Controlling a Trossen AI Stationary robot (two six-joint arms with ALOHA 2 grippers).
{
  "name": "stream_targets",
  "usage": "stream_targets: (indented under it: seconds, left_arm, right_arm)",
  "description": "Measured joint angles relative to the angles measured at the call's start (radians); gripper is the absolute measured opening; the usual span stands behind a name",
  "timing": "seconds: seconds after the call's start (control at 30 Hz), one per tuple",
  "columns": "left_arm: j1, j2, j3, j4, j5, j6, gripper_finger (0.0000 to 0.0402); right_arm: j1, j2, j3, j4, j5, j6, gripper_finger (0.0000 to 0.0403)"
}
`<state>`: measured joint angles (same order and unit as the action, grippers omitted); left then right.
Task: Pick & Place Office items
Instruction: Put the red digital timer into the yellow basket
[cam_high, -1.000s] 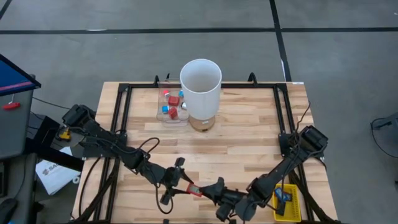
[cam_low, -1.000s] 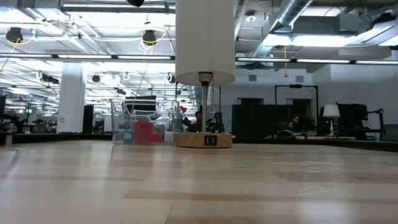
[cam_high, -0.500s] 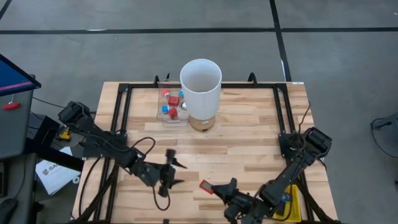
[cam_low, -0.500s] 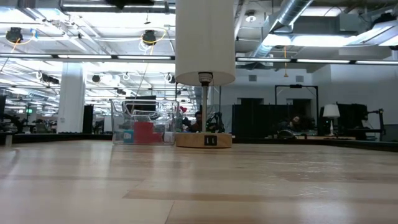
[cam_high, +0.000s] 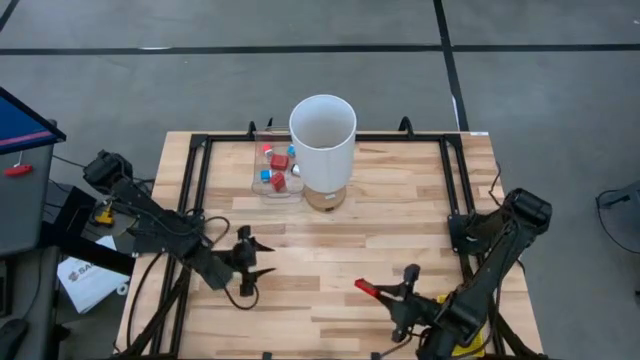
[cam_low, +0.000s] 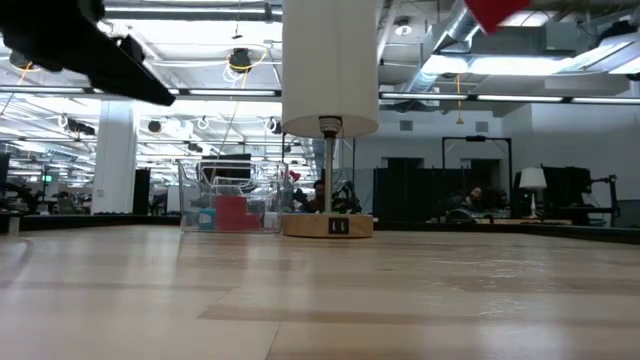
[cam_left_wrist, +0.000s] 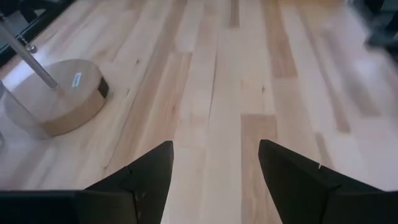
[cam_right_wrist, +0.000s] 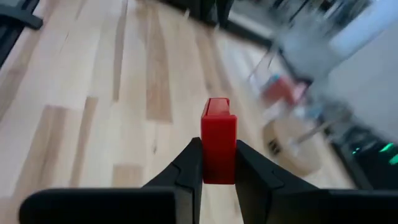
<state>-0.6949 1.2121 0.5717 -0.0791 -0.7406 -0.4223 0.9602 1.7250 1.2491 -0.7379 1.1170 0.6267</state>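
— Looking across the table (cam_high: 400, 230), where is the red office item (cam_right_wrist: 218, 148) found?

— It is clamped in the right gripper (cam_right_wrist: 213, 163), near the front edge.

— And the left gripper (cam_high: 250, 270)?

— Spread apart, apparently empty; other items (cam_high: 277, 166) are kept in the clear box (cam_high: 262, 190).

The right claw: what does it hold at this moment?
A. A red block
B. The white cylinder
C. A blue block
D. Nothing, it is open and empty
A. In the right wrist view the right claw is closed on a red block, pinched between its two fingers; the high view also shows red at its tip.
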Motion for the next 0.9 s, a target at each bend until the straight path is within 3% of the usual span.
stream_targets:
  seconds: [0.1, 0.23, 0.5, 0.77, 0.9]
  left_arm:
    - [0.013, -0.058, -0.132, 0.188, -0.001, 0.003, 0.0232]
    - [0.020, -0.103, -0.256, 0.365, 0.010, 0.004, 0.0232]
    - [0.020, -0.104, -0.299, 0.476, 0.015, 0.039, 0.0232]
    - [0.020, -0.104, -0.299, 0.508, 0.016, 0.071, 0.0232]
    - [0.013, -0.104, -0.299, 0.508, 0.016, 0.071, 0.0232]
  right_arm:
    - [-0.020, -0.019, 0.000, -0.077, -0.115, 0.124, 0.0061]
    - [-0.061, -0.031, 0.000, -0.216, -0.391, 0.272, 0.0060]
    - [-0.100, -0.030, 0.013, -0.495, -0.831, 0.400, 0.0060]
    - [-0.073, -0.030, 0.209, -0.789, -1.021, 0.483, 0.0060]
    - [-0.057, -0.024, 0.267, -0.821, -1.121, 0.522, 0.0060]
